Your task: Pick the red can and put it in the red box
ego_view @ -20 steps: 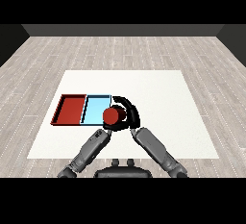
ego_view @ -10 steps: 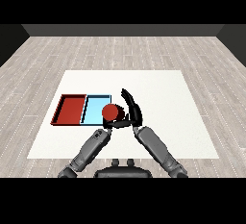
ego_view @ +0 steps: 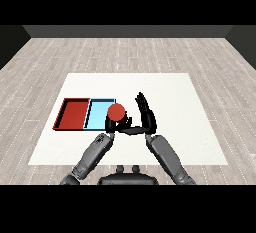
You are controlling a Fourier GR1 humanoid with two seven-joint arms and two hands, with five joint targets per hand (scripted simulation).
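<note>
The red can (ego_view: 116, 111) stands upright, held above the table just right of the light blue tray's near right corner. My left hand (ego_view: 110, 124) is under and around its lower part, fingers curled on it. My right hand (ego_view: 145, 115) stands just right of the can with fingers straight and spread, apart from the can, and its thumb reaches left below it. The red tray (ego_view: 75, 115) lies further left, beyond the light blue tray (ego_view: 98, 114). The can's lower half is hidden by my left hand.
The two trays lie side by side at the left middle of the white table (ego_view: 175, 102). Both forearms come in from the lower corners and meet near the table's middle front. Grey wooden floor surrounds the table.
My right hand, earlier curled round the can, has straightened its fingers and let go. The can has shifted slightly up and left, now in my left hand.
</note>
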